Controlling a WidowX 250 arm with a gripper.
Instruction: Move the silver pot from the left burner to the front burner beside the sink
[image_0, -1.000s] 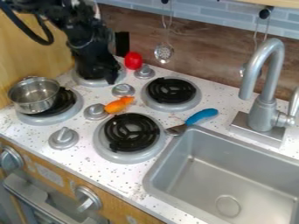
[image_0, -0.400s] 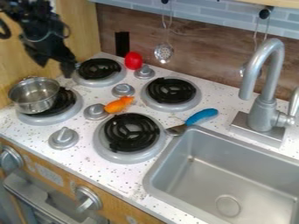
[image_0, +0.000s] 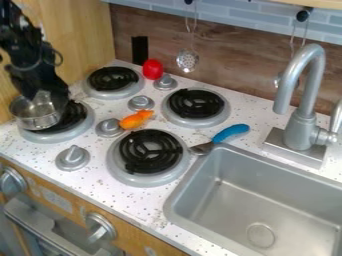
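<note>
Gripper (image_0: 48, 95) over metal pot (image_0: 38, 117) on speckled white stovetop (image_0: 93, 162)

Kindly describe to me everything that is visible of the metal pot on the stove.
The pot is round, open and silvery, with a shiny wall that looks like metal. It sits upright on the front-left burner, off-centre to the left, leaving part of the black coil uncovered. The black tool hangs over its far rim, hiding that part; whether they touch, I cannot tell.

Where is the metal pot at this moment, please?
In the camera view, the metal pot sits at the left edge, partly over the left front burner, beside the wooden side panel, with the gripper at its far rim.
</note>
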